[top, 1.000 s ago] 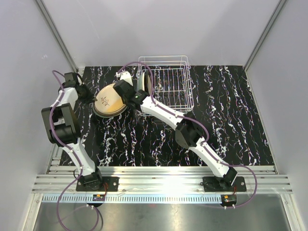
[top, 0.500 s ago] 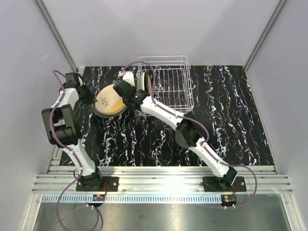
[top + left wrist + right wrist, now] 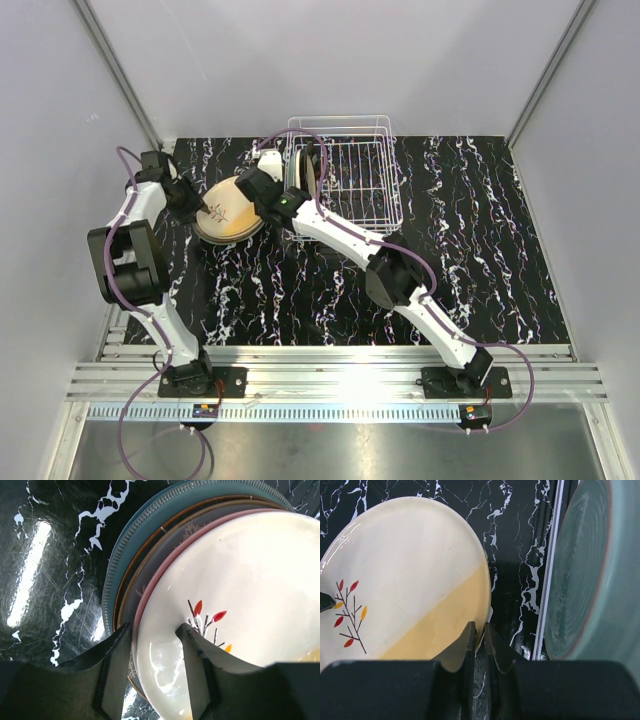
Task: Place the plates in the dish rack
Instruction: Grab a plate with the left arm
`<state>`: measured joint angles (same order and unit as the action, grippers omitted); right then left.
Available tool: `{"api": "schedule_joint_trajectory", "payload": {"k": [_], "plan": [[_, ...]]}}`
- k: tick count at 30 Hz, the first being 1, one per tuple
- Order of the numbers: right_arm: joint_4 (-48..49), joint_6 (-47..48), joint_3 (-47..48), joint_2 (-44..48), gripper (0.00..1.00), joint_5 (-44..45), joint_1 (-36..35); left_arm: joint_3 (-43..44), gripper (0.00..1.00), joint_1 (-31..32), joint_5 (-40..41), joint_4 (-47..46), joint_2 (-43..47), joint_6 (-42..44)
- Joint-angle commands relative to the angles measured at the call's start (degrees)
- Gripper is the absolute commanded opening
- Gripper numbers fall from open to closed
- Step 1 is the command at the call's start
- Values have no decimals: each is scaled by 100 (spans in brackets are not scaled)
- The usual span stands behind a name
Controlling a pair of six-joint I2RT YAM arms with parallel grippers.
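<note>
A stack of plates (image 3: 222, 222) lies on the black marbled table, left of the dish rack (image 3: 350, 175). The top plate (image 3: 250, 595) is cream and yellow with a leaf motif. My right gripper (image 3: 480, 632) is shut on the right rim of this top plate (image 3: 405, 580). My left gripper (image 3: 154, 647) is open, its fingers (image 3: 116, 670) standing either side of the same plate's left rim. Under it show a pink rim, a brown rim and a dark ribbed plate (image 3: 116, 575). A pale green plate (image 3: 585, 580) stands upright at the rack's left end.
The white wire rack's middle and right slots (image 3: 360, 180) hold nothing. The right arm (image 3: 340, 235) stretches across the table's middle. The rack's left wire wall (image 3: 551, 570) stands just right of the gripped rim. Grey walls close in at back and sides.
My left gripper has opened at the stack's left rim. My right gripper has closed on the top plate's right rim. The plates have stayed put.
</note>
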<state>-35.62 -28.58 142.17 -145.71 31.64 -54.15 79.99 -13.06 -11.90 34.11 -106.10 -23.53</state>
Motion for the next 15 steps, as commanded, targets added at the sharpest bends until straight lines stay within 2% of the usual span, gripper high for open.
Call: {"api": "schedule_joint_trajectory", "payload": {"k": [1,5,10,15], "plan": [[125,-165,30,622,0,-149,-245,-36,48,75,-111,342,230,85],[125,-174,48,745,0,-193,-245,17,58,67,-76,403,344,94],[64,-262,-145,921,0,-193,-245,44,64,58,-40,413,626,129],[90,-402,-540,1150,0,-255,-236,44,65,58,-181,351,836,156]]}}
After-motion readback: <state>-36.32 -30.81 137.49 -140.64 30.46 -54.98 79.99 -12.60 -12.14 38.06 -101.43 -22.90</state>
